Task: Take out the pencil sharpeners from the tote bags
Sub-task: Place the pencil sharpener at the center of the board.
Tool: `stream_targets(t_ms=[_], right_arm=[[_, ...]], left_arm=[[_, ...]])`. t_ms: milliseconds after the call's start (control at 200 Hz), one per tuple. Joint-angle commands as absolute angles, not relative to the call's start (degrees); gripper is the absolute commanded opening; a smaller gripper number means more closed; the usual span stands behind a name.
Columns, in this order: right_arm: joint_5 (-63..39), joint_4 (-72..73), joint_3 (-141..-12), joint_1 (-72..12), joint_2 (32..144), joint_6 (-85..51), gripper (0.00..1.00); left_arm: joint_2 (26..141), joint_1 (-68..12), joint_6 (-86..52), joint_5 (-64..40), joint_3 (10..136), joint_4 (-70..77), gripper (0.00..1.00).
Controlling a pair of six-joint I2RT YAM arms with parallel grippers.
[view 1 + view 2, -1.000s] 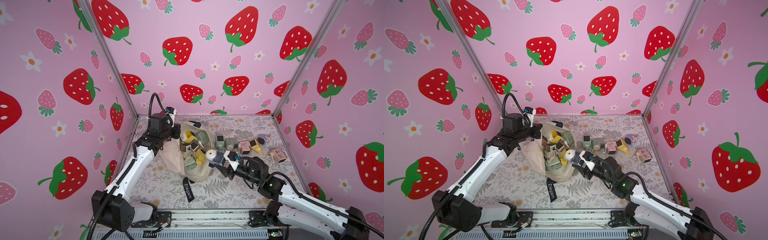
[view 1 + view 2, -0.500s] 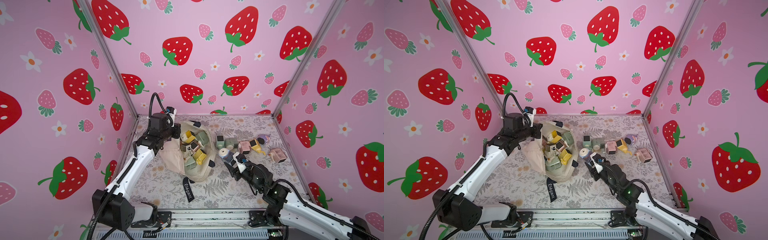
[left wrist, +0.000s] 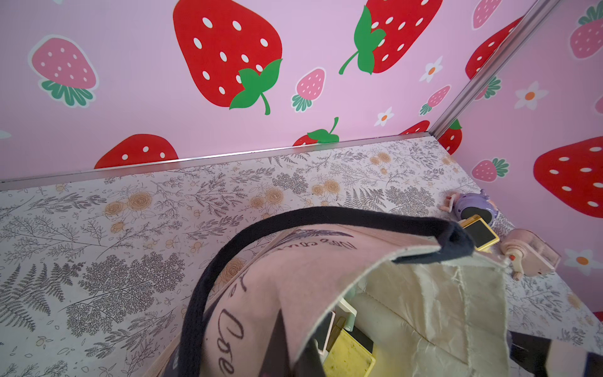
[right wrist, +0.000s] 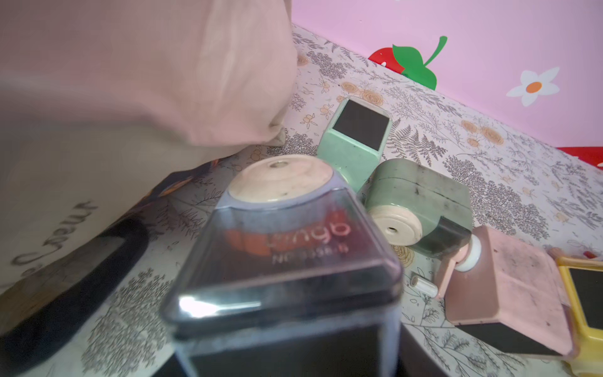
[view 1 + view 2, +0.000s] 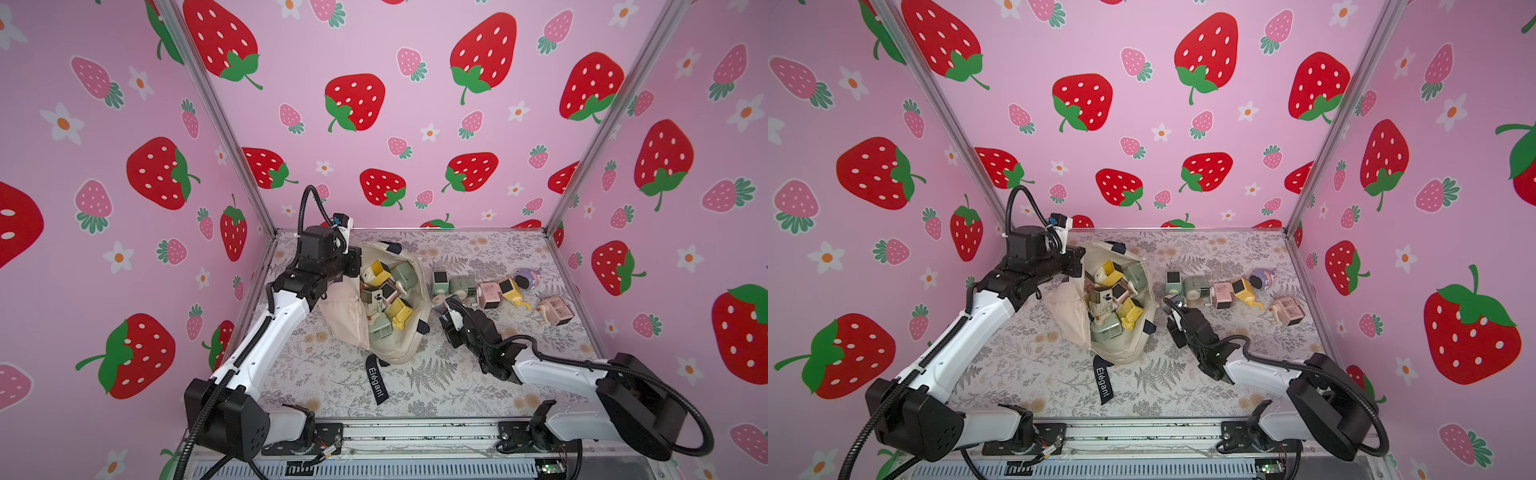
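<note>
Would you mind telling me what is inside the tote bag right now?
The tote holds a pile of sharpeners; yellow and green ones show through its open mouth. Whatever lies beneath them or under the canvas is hidden.

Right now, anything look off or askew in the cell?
No visible damage. The tote is held open by the left gripper, its Elégant strap trailing loose toward the front. Sharpeners outside it lie toppled in a ragged row; the green one looks smudged.

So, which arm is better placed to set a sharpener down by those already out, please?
Right: the right gripper holds a bluish sharpener next to the laid-out sharpeners; the left gripper holds the tote bag open.
</note>
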State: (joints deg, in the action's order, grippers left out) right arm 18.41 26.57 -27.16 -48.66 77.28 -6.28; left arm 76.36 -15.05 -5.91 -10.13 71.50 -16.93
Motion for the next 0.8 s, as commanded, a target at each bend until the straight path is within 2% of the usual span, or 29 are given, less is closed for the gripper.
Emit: stream_targets(t_ms=[0,185,445,795], right_arm=[[14.01,36.20,-30.41,-45.54,82.25,-10.47,0.56],[6.46,40.88,-34.35,-42.48,90.80,-13.79,0.56],[2.56,43.07,-37.78,-41.19,98.20,-16.25,0.57],[2.42,42.59,-37.51,-40.39,100.57,-17.26,0.68]], left_arm=[[76.63,-15.21,-5.61,-12.00,74.62,-14.94,0.00],[76.64,-15.29,-5.61,-11.95,74.66,-14.94,0.00],[76.52,-15.25,-5.45,-11.89,74.53,-14.94,0.00],[76.68,-15.27,-5.40,-11.29,74.71,-15.03,0.00]])
